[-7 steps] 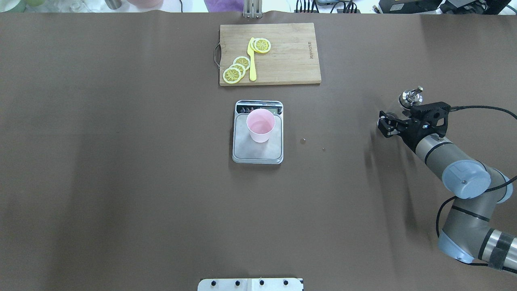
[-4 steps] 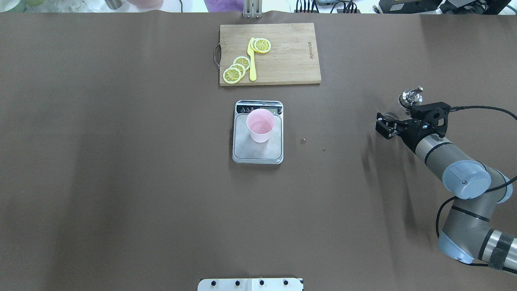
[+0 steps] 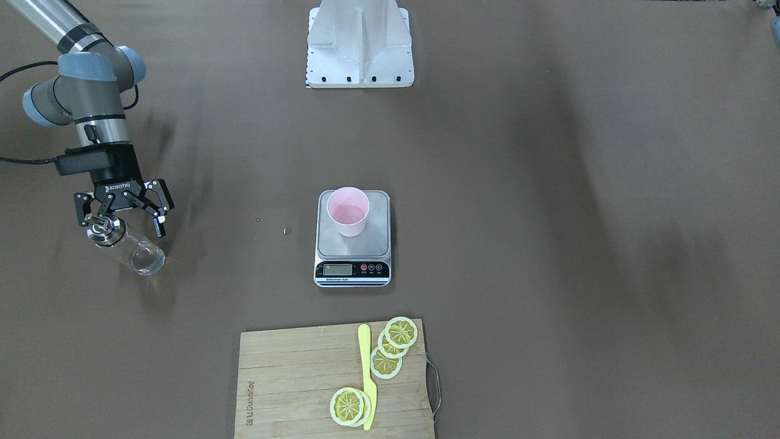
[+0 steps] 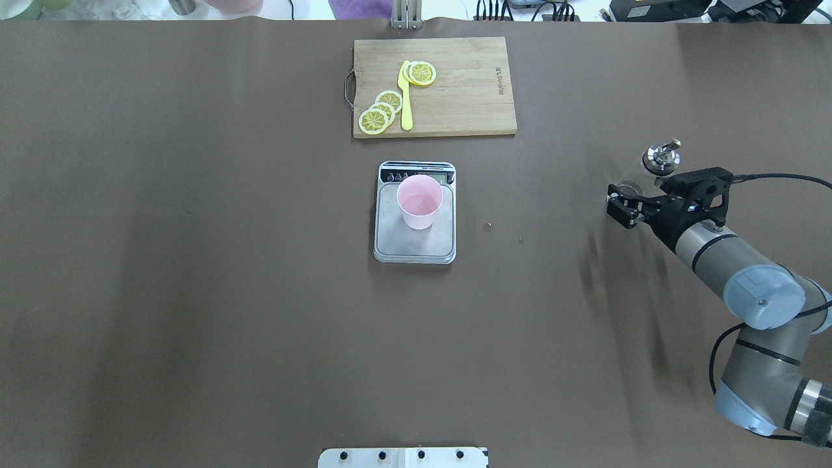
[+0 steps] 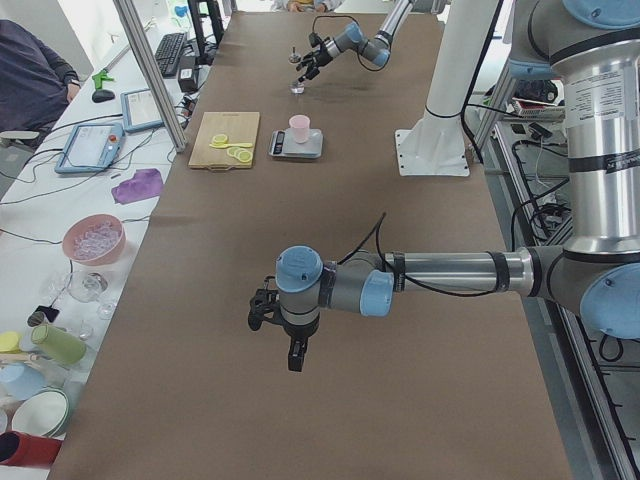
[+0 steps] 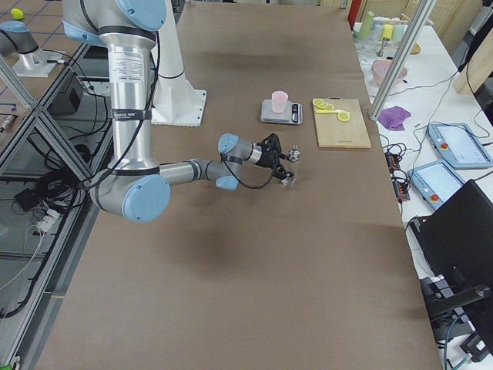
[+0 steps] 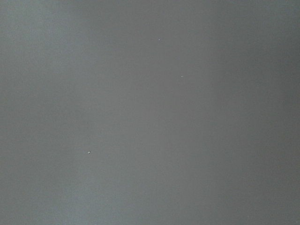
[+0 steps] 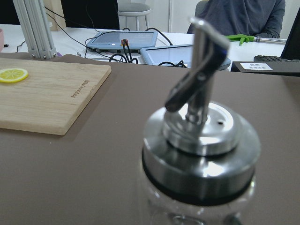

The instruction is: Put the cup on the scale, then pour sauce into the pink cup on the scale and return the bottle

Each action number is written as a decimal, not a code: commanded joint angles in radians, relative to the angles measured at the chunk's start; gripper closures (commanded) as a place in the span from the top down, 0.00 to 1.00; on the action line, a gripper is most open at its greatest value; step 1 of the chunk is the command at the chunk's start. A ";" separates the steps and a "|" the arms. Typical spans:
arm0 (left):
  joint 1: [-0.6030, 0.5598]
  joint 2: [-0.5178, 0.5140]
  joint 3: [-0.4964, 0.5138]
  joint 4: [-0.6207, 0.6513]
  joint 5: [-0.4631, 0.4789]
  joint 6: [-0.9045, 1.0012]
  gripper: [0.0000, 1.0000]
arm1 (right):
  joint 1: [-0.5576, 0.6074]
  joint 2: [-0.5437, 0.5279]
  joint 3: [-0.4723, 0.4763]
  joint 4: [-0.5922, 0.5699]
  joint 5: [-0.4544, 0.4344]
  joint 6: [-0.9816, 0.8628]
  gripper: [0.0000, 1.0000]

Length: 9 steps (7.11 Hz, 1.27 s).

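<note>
The pink cup (image 3: 348, 211) (image 4: 419, 201) stands upright on the scale (image 3: 352, 268) (image 4: 390, 242) at the table's middle. Far off on the robot's right side, the clear glass bottle (image 3: 131, 249) (image 4: 660, 156) stands upright on the table. Its metal pour-spout cap fills the right wrist view (image 8: 201, 140). My right gripper (image 3: 120, 224) (image 4: 640, 195) is open, its fingers (image 3: 159, 225) spread either side of the bottle's top and not touching it. The sauce is too clear to make out. My left gripper (image 5: 290, 350) hovers over bare table; whether it is open or shut I cannot tell.
A wooden cutting board (image 4: 468, 97) (image 3: 292, 384) with lemon slices (image 4: 380, 110) and a yellow knife (image 4: 405, 97) lies beyond the scale. Small droplets (image 4: 487, 225) dot the table between scale and bottle. The robot's base (image 3: 359, 42) is behind. A person (image 8: 243, 14) sits past the table's end.
The right arm has drawn back a little toward the robot, away from the bottle, which stays standing in place. Cup and scale have not moved.
</note>
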 commanded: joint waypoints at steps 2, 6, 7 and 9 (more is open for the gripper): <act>0.000 -0.001 -0.002 0.000 0.000 0.000 0.98 | -0.103 -0.111 0.106 0.000 -0.086 0.063 1.00; 0.000 -0.012 -0.002 0.002 0.000 -0.002 0.98 | -0.098 -0.294 0.238 0.016 -0.022 0.059 1.00; 0.000 -0.012 -0.002 0.000 0.000 -0.002 0.98 | -0.041 -0.294 0.200 0.043 0.036 0.047 1.00; 0.000 -0.012 -0.004 0.000 0.000 -0.002 0.98 | 0.293 -0.280 0.087 0.110 0.400 -0.104 1.00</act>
